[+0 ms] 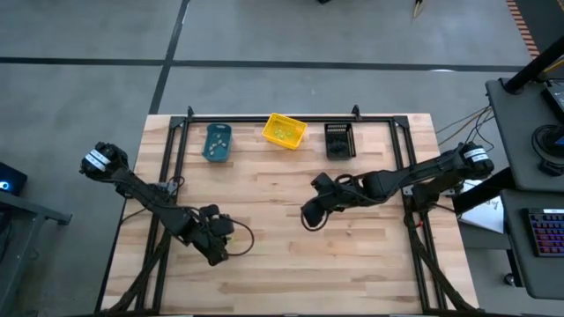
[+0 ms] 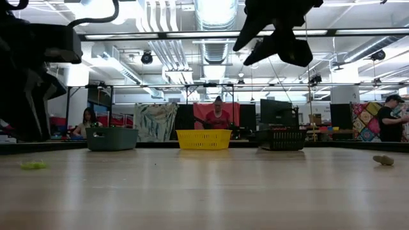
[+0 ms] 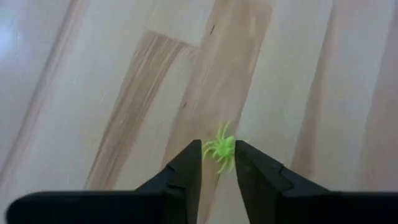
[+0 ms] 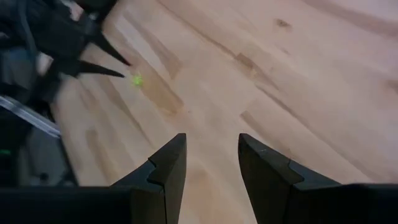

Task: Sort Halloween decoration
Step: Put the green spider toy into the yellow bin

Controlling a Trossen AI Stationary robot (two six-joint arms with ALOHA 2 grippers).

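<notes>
Green and spindly, the spider trinket (image 3: 220, 151) lies on the wooden table (image 3: 124, 93) below our left gripper (image 3: 219, 163)'s spread fingertips, unpinched, and we judge closing off-centre could flick it away, while our right gripper (image 4: 211, 163) hangs spread, well apart.

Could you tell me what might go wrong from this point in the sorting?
The green spider sits below the left gripper fingertips, not yet inside them; closing may pinch a leg and flick it away. The right gripper hovers open nearby, so the arms could collide if both move.
</notes>
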